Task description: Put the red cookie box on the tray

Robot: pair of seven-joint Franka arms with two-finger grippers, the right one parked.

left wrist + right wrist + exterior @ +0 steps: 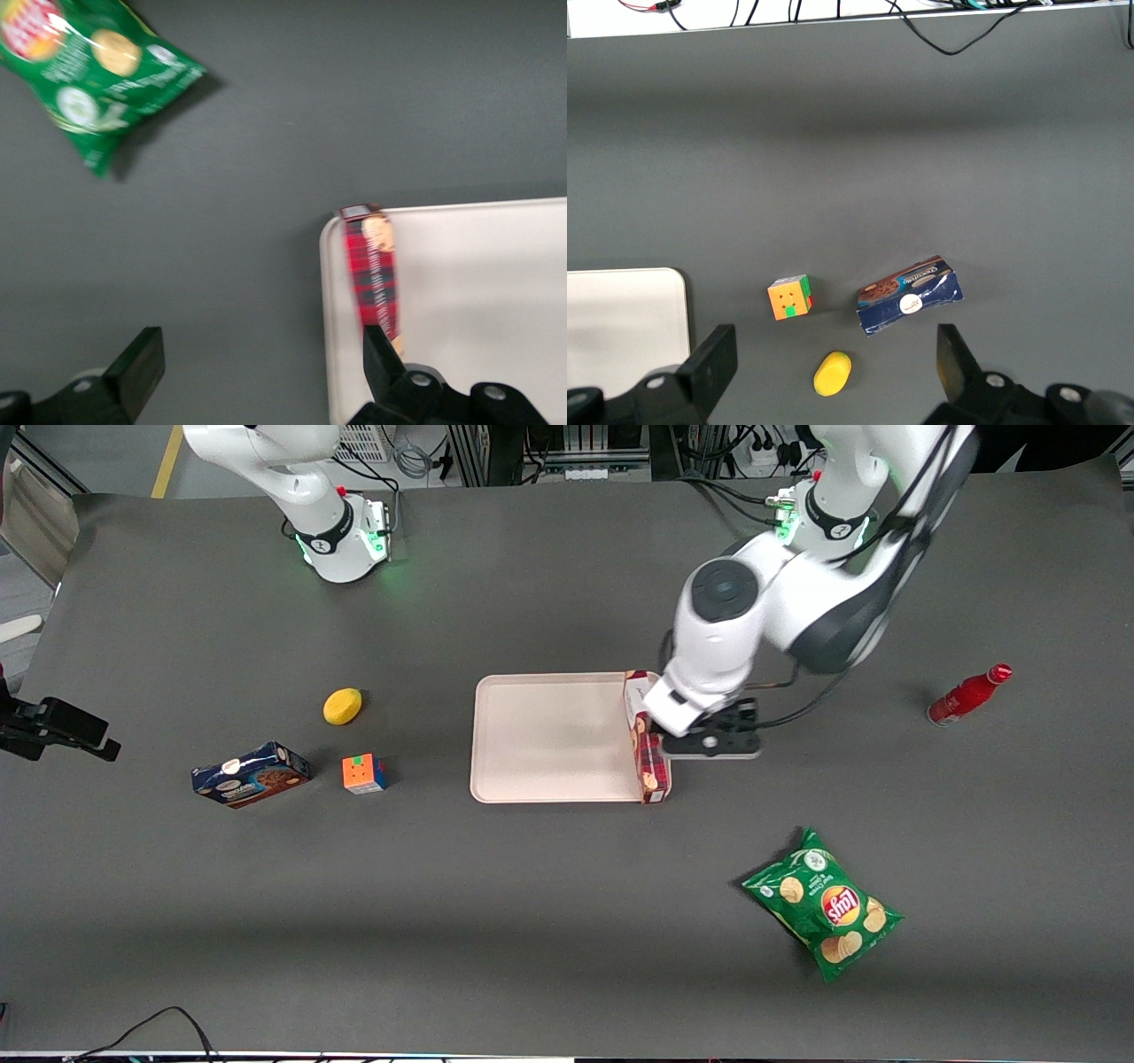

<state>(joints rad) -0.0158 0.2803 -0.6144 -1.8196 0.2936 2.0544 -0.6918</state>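
Box standing on edge at the tray's rim, ready to tip

The red box is standing on its long narrow side on the tray, right along the rim at the working arm's end, with its plaid end nearer the front camera. The gripper is hovering well up, over the table next to that rim. Its fingers are spread wide, clamping nothing, and neither is touching the box. I cannot tell whether the box's base is resting fully inside the rim or on it. The likely risk is the tall, thin box toppling off the tray onto the table.
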